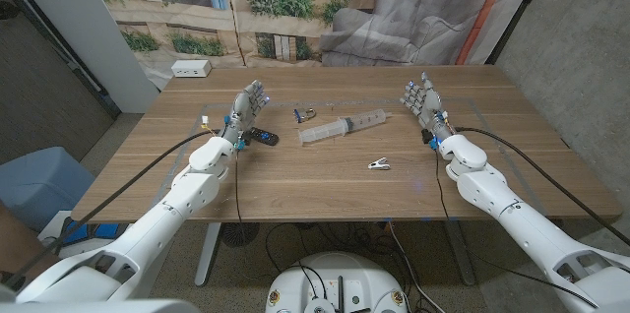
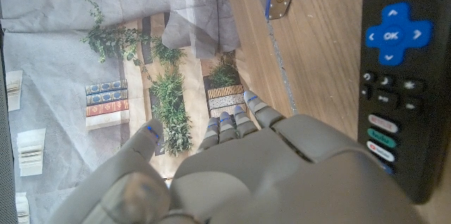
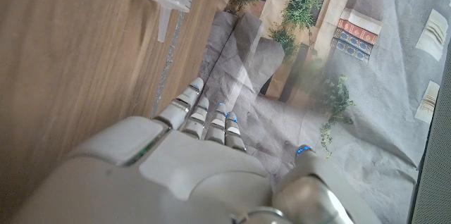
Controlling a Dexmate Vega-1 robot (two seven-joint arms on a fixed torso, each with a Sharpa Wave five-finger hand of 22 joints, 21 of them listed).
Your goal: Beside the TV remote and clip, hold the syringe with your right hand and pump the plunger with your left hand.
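The desk (image 1: 325, 180) was warm brown wood with a fine lengthwise grain. On it the syringe (image 1: 343, 127) was clear, see-through plastic, pale against the wood. The remote (image 1: 262, 136) was black; in the left wrist view it carried a bright blue cross-shaped pad marked OK in white, small grey buttons, and coloured buttons in red, teal and blue. A small padlock (image 1: 305, 114) beyond it was blue and silver, and a clip (image 1: 379, 164) nearer was silvery white. Both hands, left (image 1: 247, 108) and right (image 1: 423, 102), were light grey with blue marks on the fingers (image 2: 220, 123). The far backdrop showed green plants, tan walls and striped books; a grey cloth hung at right.
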